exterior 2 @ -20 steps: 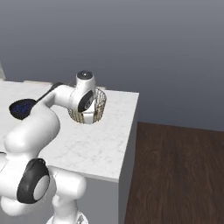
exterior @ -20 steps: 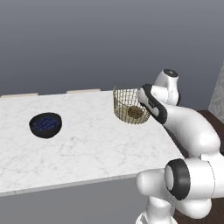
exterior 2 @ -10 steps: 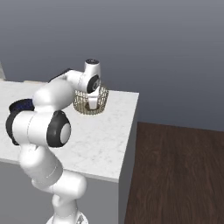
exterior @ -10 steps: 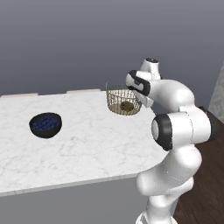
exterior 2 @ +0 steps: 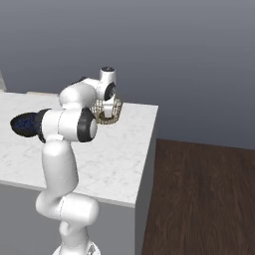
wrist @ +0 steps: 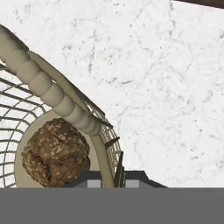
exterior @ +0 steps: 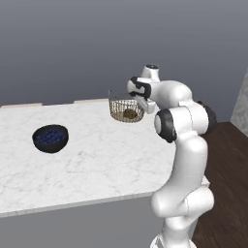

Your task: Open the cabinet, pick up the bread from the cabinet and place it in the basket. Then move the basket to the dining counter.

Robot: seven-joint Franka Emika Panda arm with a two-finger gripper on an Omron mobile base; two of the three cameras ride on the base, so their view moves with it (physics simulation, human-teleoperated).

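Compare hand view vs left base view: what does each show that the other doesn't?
Hand view alone: a close look down into the basket, with the seeded crust of the bread on its solid tan base, and the gripper closed on the wire wall at the rim.

Left base view alone: the dark bowl of blue berries on the left of the dining counter, the white arm reaching over the slab, the grey wall behind and dark wood floor at right.

Both: the basket with the bread inside it, over the white marble counter.

The wire basket, brown bread inside, hangs above the white marble dining counter.
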